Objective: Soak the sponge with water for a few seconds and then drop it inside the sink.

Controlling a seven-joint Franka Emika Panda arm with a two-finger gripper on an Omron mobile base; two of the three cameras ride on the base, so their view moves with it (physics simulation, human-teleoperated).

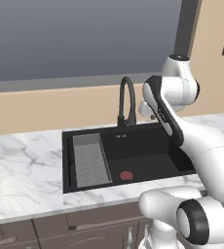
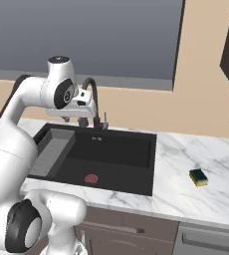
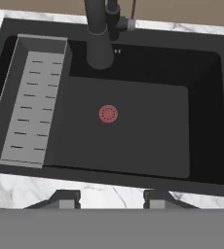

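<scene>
Gripper (image 3: 112,197) empty, jaws narrowed, above the sink (image 2: 146,164); sponge (image 2: 198,177) untouched on the right counter (image 2: 206,199), needs fetching.

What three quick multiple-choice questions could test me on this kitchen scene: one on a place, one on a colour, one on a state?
1. Where is the small yellow sponge with the dark green scrubbing layer?
A. in the basin
B. on the marble counter, to the right of the sink as the right base view shows it
C. held by the robot

2. What colour is the round drain?
A. red
B. blue
C. white

3. Is water running from the black arched faucet?
A. yes, a strong stream
B. no stream is visible
C. the large black rectangular sink basin is full

Answers: 1 B, it lies on the white marble counter. 2 A, a red disc on the black floor. 3 B, the basin looks dry.
</scene>
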